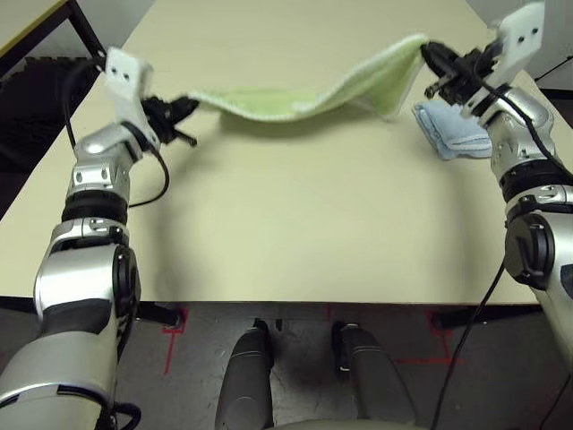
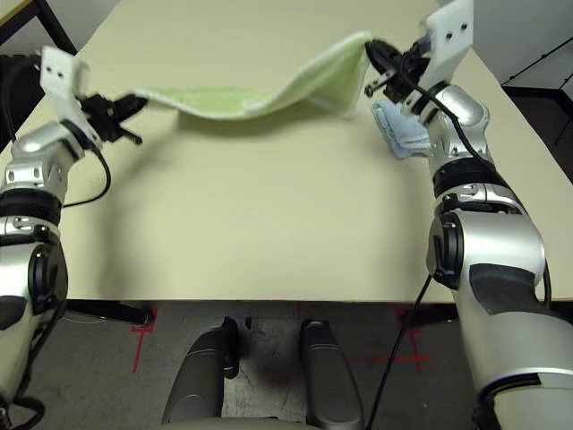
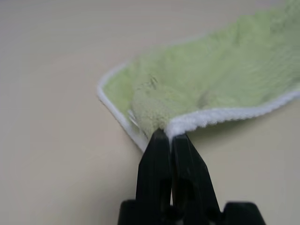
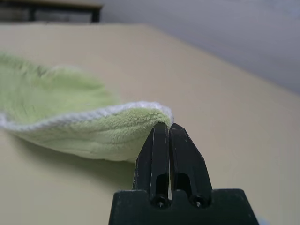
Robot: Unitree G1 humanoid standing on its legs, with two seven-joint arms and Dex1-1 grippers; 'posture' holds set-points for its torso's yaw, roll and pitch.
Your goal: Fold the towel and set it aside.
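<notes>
From the left eye view, the towel (image 1: 304, 90) hangs stretched above the table (image 1: 295, 224), light green with a white trim, sagging in the middle and rising toward its 2 o'clock end. The left gripper (image 1: 183, 115) sits at about 10 o'clock of the table's middle, its black fingers pinched together on the towel's left corner. The right gripper (image 1: 431, 55) is at about 2 o'clock and higher, closed on the towel's other corner. A folded light blue cloth (image 1: 452, 130) lies on the table just below the right gripper, partly behind the right forearm.

The right eye view gives the same arrangement: the towel's shadow falls on the tabletop beneath the sagging span, and the blue cloth lies at the table's right edge, near 2 o'clock.

In the left wrist view, the two fingers (image 3: 157, 159) are pressed tight together, with the towel's white-trimmed corner bunched between their tips. The cloth spreads away from the fingers over the tan tabletop.

In the right wrist view, the fingers (image 4: 185, 150) are likewise clamped, only a hairline between them, with the towel's rounded, white-edged corner held at the tips and the green pile trailing off toward 9 o'clock above the table.
</notes>
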